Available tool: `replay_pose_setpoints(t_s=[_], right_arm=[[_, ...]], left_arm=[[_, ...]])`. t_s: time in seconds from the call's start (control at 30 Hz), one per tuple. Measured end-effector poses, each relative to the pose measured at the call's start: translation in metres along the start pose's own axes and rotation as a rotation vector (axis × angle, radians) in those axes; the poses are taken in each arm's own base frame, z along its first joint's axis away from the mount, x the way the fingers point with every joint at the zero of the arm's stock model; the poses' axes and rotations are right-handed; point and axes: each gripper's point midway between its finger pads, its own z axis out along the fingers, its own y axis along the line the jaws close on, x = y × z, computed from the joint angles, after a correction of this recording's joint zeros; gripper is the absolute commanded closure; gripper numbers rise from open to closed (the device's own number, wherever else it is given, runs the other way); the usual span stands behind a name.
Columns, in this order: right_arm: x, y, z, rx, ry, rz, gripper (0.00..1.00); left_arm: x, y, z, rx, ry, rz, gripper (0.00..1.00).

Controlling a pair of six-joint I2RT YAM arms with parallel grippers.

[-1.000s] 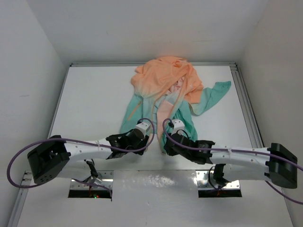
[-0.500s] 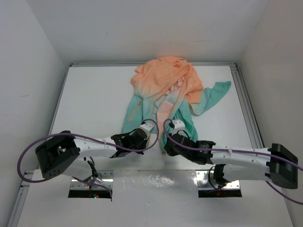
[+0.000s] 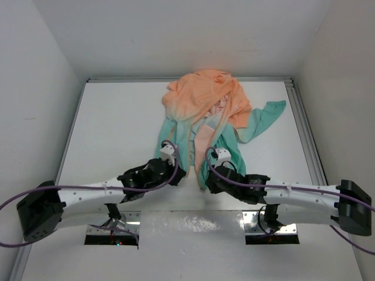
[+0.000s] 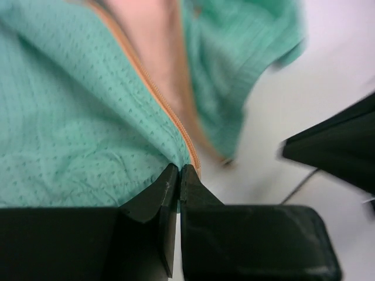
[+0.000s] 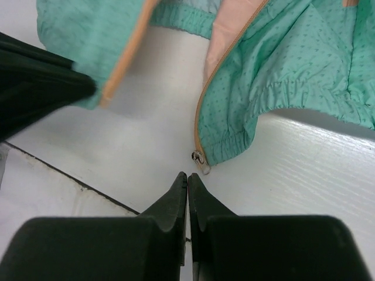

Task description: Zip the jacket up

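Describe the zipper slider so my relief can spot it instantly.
Find the jacket on the table and follow its teal hem to the front opening. On the panel by the right tool, orange zipper tape ends at the hem corner; the slider is the small metal piece there.

We read no text, label, brand, number or sign in any view. Dotted weave of jacket [image 4: 76,117] just ahead of left jaws: no lettering. Zipper pull [image 5: 198,156] just ahead of right jaws: too small for us to read any marking.
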Motion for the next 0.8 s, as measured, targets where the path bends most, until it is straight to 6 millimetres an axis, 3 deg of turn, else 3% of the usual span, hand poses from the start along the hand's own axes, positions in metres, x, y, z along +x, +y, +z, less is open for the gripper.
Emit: replay_pose_setpoints(t_s=[0.1, 0.33, 0.37, 0.43, 0.8], right_arm=[[-0.002, 0.001, -0.002, -0.007, -0.004, 0.004, 0.99], [-0.011, 0.011, -0.011, -0.064, -0.031, 0.032, 0.83], [-0.011, 0.011, -0.010, -0.061, -0.031, 0.032, 0.84], [-0.007, 0.008, -0.007, -0.044, -0.017, 0.025, 1.00], [0.019, -0.010, 0.018, 0.070, 0.056, -0.016, 0.95]], left_arm=[[-0.025, -0.013, -0.014, 0.084, -0.143, -0.102, 1.00], [-0.031, -0.014, -0.026, 0.140, -0.237, -0.215, 1.00], [-0.032, -0.014, -0.027, 0.142, -0.242, -0.221, 1.00], [-0.036, -0.016, -0.029, 0.150, -0.258, -0.234, 1.00], [-0.043, -0.010, -0.035, 0.136, -0.306, -0.260, 1.00]])
